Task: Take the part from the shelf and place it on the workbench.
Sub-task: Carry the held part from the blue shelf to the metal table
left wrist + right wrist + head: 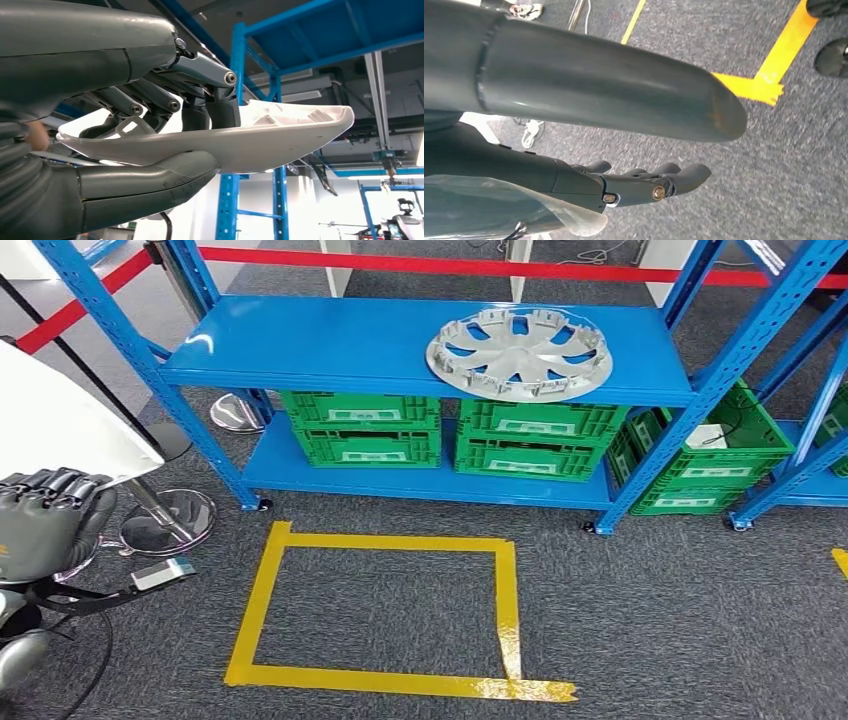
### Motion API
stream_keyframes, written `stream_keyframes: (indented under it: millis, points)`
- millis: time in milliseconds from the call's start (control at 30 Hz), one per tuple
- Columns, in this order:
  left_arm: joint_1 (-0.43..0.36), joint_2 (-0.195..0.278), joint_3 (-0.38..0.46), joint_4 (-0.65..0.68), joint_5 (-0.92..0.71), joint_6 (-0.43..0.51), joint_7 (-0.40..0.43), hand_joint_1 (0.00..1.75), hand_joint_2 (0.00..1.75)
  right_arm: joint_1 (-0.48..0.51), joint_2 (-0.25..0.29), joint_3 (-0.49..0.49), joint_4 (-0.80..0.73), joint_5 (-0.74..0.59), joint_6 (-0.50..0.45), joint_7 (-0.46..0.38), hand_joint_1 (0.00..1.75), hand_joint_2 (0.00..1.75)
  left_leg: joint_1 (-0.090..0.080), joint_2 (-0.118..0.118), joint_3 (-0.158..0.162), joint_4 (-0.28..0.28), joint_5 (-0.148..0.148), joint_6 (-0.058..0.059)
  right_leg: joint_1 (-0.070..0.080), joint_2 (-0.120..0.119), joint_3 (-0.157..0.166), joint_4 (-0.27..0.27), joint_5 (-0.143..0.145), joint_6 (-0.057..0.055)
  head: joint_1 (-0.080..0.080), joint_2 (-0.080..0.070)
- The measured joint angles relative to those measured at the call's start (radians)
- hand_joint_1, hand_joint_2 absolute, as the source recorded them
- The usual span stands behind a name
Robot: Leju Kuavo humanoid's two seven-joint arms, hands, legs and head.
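My left hand (45,515) sits at the far left of the head view and grips a white curved part (60,425) that rises above it. In the left wrist view the same white part (280,135) lies between the thumb below and the dark fingers (210,107) above its rim. A silver wheel cover (518,352) lies flat on the upper board of the blue shelf (320,340). My right hand (624,185) hangs over grey carpet with its fingers apart and nothing in them.
Green crates (365,428) fill the shelf's lower level, with more crates (705,455) on the rack to the right. A yellow tape rectangle (385,610) marks the carpet in front. Barrier post bases (165,520) and red belts (480,265) stand left and behind.
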Motion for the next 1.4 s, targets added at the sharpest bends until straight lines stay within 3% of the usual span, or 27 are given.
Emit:
stream_keyframes:
  millis: [67, 100, 167, 200, 233, 300, 367, 433, 467, 533, 567, 600, 667, 733, 800, 833, 900, 967, 1033, 1067, 1133, 1200, 1233, 1267, 1300, 1367, 1400]
  points:
    - [-0.008, 0.000, -0.005, 0.000, 0.010, -0.004, -0.001, 1.75, 1.75, 0.000, 0.000, 0.000, 0.001, -0.004, 0.009, -0.003, 0.00, 0.00, 0.001, 0.002, -0.016, -0.008, 0.024, 0.015, -0.003, 0.005, -0.015, 0.014, -0.023, 0.012, 0.001, 0.000]
    - [-0.011, 0.000, -0.008, 0.000, 0.014, -0.005, -0.001, 1.75, 1.75, -0.001, 0.000, -0.001, 0.002, -0.004, 0.013, -0.005, 0.00, 0.00, 0.003, 0.003, -0.027, -0.013, 0.036, 0.022, -0.003, 0.008, -0.028, 0.045, -0.060, 0.016, 0.002, 0.000]
    - [-0.014, 0.000, -0.012, 0.000, 0.021, -0.006, -0.002, 1.75, 1.75, -0.001, 0.001, -0.001, 0.005, -0.006, 0.018, -0.006, 0.00, 0.00, 0.001, 0.004, -0.054, -0.012, 0.058, 0.029, -0.005, 0.013, -0.063, 0.163, -0.155, 0.023, 0.004, 0.000]
    - [-0.013, 0.000, -0.014, 0.000, 0.023, -0.006, -0.002, 1.75, 1.75, -0.001, 0.001, -0.001, 0.007, -0.006, 0.020, -0.006, 0.00, 0.00, 0.000, 0.004, -0.070, -0.011, 0.069, 0.029, -0.006, 0.013, -0.076, 0.226, -0.183, 0.026, 0.004, 0.000]
    - [-0.012, 0.000, -0.015, 0.000, 0.025, -0.006, -0.002, 1.75, 1.75, -0.001, 0.002, -0.001, 0.009, -0.006, 0.021, -0.006, 0.00, 0.00, -0.001, 0.004, -0.085, -0.010, 0.080, 0.029, -0.006, 0.013, -0.078, 0.270, -0.188, 0.028, 0.003, 0.000]
    - [-0.011, 0.000, -0.016, 0.000, 0.027, -0.006, -0.002, 1.75, 1.75, -0.002, 0.004, -0.002, 0.012, -0.005, 0.025, -0.006, 0.00, 0.00, -0.001, 0.003, -0.115, -0.006, 0.101, 0.025, -0.007, 0.014, -0.036, 0.257, -0.139, 0.029, 0.004, 0.000]
    - [-0.010, 0.002, -0.015, 0.000, 0.032, -0.004, -0.002, 1.75, 1.75, -0.004, 0.006, -0.003, 0.017, -0.003, 0.028, -0.006, 0.00, 0.00, -0.002, 0.001, -0.139, 0.000, 0.117, 0.018, -0.009, 0.018, 0.064, 0.123, -0.098, 0.028, 0.004, 0.000]
    - [-0.007, 0.006, -0.013, 0.000, 0.040, -0.002, -0.001, 1.75, 1.75, -0.007, 0.010, -0.004, 0.023, 0.001, 0.031, -0.005, 0.00, 0.00, -0.002, 0.002, -0.158, 0.006, 0.136, 0.009, -0.008, 0.028, 0.145, -0.007, -0.109, 0.025, 0.003, 0.000]
    - [-0.004, 0.008, -0.013, 0.000, 0.044, 0.000, -0.001, 1.75, 1.75, -0.007, 0.012, -0.004, 0.027, 0.004, 0.033, -0.005, 0.00, 0.00, -0.002, 0.002, -0.166, 0.007, 0.147, 0.005, -0.005, 0.031, 0.159, -0.036, -0.118, 0.022, 0.003, 0.000]
    - [0.005, 0.013, -0.012, -0.001, 0.052, 0.002, -0.002, 1.75, 1.75, -0.007, 0.018, -0.004, 0.034, 0.009, 0.037, -0.004, 0.00, 0.00, 0.002, 0.002, -0.176, 0.005, 0.157, -0.004, -0.002, 0.029, 0.152, -0.047, -0.106, 0.010, 0.003, 0.000]
    - [0.011, 0.016, -0.011, -0.001, 0.055, 0.002, -0.003, 1.75, 1.75, -0.008, 0.021, -0.004, 0.038, 0.012, 0.040, -0.003, 0.00, 0.00, 0.004, 0.002, -0.182, 0.017, 0.140, -0.009, -0.002, 0.026, 0.146, -0.048, -0.097, 0.001, 0.003, 0.000]
    - [0.017, 0.019, -0.010, -0.001, 0.058, 0.003, -0.004, 1.75, 1.75, -0.009, 0.024, -0.004, 0.042, 0.016, 0.043, -0.002, 0.00, 0.00, 0.005, 0.001, -0.192, 0.049, 0.106, -0.013, -0.002, 0.022, 0.139, -0.049, -0.087, -0.008, 0.002, 0.000]
    - [0.028, 0.024, -0.004, -0.001, 0.063, 0.003, -0.007, 1.75, 1.75, -0.011, 0.033, -0.003, 0.051, 0.023, 0.046, 0.002, 0.00, 0.00, 0.007, 0.001, -0.222, 0.175, 0.008, -0.019, -0.001, 0.016, 0.121, -0.044, -0.075, -0.023, 0.000, 0.000]
    - [0.043, 0.027, 0.002, -0.003, 0.068, 0.003, -0.010, 1.75, 1.75, -0.015, 0.042, -0.003, 0.058, 0.031, 0.047, 0.007, 0.00, 0.00, 0.008, 0.001, -0.239, 0.295, -0.046, -0.023, 0.000, 0.012, 0.098, -0.032, -0.066, -0.028, -0.001, 0.000]
    - [0.055, 0.029, 0.008, -0.006, 0.071, 0.003, -0.014, 1.75, 1.75, -0.018, 0.050, -0.003, 0.062, 0.038, 0.047, 0.012, 0.00, 0.00, 0.009, 0.001, -0.202, 0.292, -0.023, -0.024, 0.000, 0.009, 0.069, -0.014, -0.058, -0.027, -0.001, 0.000]
    - [0.058, 0.031, 0.011, -0.009, 0.072, 0.003, -0.016, 1.75, 1.75, -0.020, 0.054, -0.003, 0.063, 0.041, 0.047, 0.014, 0.00, 0.00, 0.010, 0.001, -0.160, 0.240, 0.002, -0.022, -0.001, 0.008, 0.054, -0.004, -0.054, -0.026, -0.001, 0.000]
    - [0.060, 0.035, 0.017, -0.016, 0.073, 0.004, -0.017, 1.75, 1.75, -0.021, 0.060, -0.003, 0.065, 0.045, 0.047, 0.016, 0.00, 0.00, 0.008, 0.001, -0.071, 0.108, 0.017, -0.016, 0.001, 0.006, 0.031, 0.012, -0.047, -0.020, -0.001, 0.000]
    - [0.063, 0.037, 0.022, -0.022, 0.074, 0.004, -0.018, 1.75, 1.75, -0.023, 0.064, -0.003, 0.066, 0.049, 0.047, 0.019, 0.00, 0.00, 0.003, 0.001, -0.033, 0.038, 0.006, -0.009, 0.001, 0.005, 0.018, 0.018, -0.035, -0.009, 0.000, 0.000]
    - [0.065, 0.039, 0.024, -0.025, 0.074, 0.005, -0.019, 1.75, 1.75, -0.023, 0.068, -0.003, 0.067, 0.051, 0.047, 0.023, 0.00, 0.00, 0.002, 0.002, -0.041, 0.027, 0.020, 0.000, -0.001, 0.005, 0.009, 0.018, -0.025, 0.004, 0.000, 0.000]
    - [0.066, 0.040, 0.025, -0.026, 0.074, 0.006, -0.019, 1.75, 1.75, -0.023, 0.069, -0.003, 0.068, 0.051, 0.047, 0.025, 0.00, 0.00, 0.003, 0.003, -0.048, 0.023, 0.030, 0.006, -0.003, 0.007, 0.002, 0.024, -0.036, 0.010, 0.001, 0.000]
    - [0.066, 0.040, 0.026, -0.028, 0.074, 0.006, -0.021, 1.75, 1.75, -0.023, 0.071, -0.003, 0.069, 0.052, 0.047, 0.027, 0.00, 0.00, 0.005, 0.006, -0.068, 0.017, 0.054, 0.020, -0.004, 0.011, -0.024, 0.085, -0.111, 0.018, 0.003, 0.000]
    - [0.067, 0.040, 0.027, -0.029, 0.074, 0.006, -0.022, 1.75, 1.75, -0.023, 0.073, -0.003, 0.071, 0.053, 0.047, 0.028, 0.00, 0.00, 0.002, 0.006, -0.098, 0.017, 0.077, 0.026, -0.006, 0.014, -0.054, 0.205, -0.200, 0.024, 0.005, 0.000]
    - [0.068, 0.040, 0.027, -0.029, 0.074, 0.006, -0.023, 1.75, 1.75, -0.023, 0.074, -0.003, 0.072, 0.054, 0.047, 0.029, 0.00, 0.00, 0.001, 0.005, -0.114, 0.018, 0.090, 0.026, -0.007, 0.014, -0.059, 0.258, -0.215, 0.026, 0.005, 0.000]
    - [0.069, 0.040, 0.027, -0.029, 0.074, 0.006, -0.024, 1.75, 1.75, -0.024, 0.075, -0.003, 0.072, 0.054, 0.047, 0.029, 0.00, 0.00, 0.000, 0.005, -0.130, 0.018, 0.103, 0.025, -0.008, 0.014, -0.054, 0.287, -0.206, 0.027, 0.005, 0.000]
    - [0.070, 0.040, 0.027, -0.029, 0.074, 0.006, -0.024, 1.75, 1.75, -0.025, 0.076, -0.003, 0.073, 0.054, 0.047, 0.029, 0.00, 0.00, 0.000, 0.005, -0.146, 0.019, 0.115, 0.023, -0.009, 0.014, -0.034, 0.284, -0.176, 0.028, 0.005, 0.000]
    - [0.071, 0.040, 0.028, -0.030, 0.076, 0.007, -0.024, 1.75, 1.75, -0.028, 0.078, -0.003, 0.074, 0.055, 0.047, 0.030, 0.00, 0.00, 0.000, 0.004, -0.177, 0.021, 0.141, 0.016, -0.013, 0.016, 0.054, 0.185, -0.124, 0.029, 0.005, 0.000]
    - [0.071, 0.041, 0.029, -0.031, 0.077, 0.007, -0.024, 1.75, 1.75, -0.030, 0.078, -0.004, 0.074, 0.057, 0.047, 0.030, 0.00, 0.00, -0.001, 0.003, -0.189, 0.023, 0.153, 0.011, -0.014, 0.019, 0.114, 0.102, -0.125, 0.027, 0.004, 0.000]
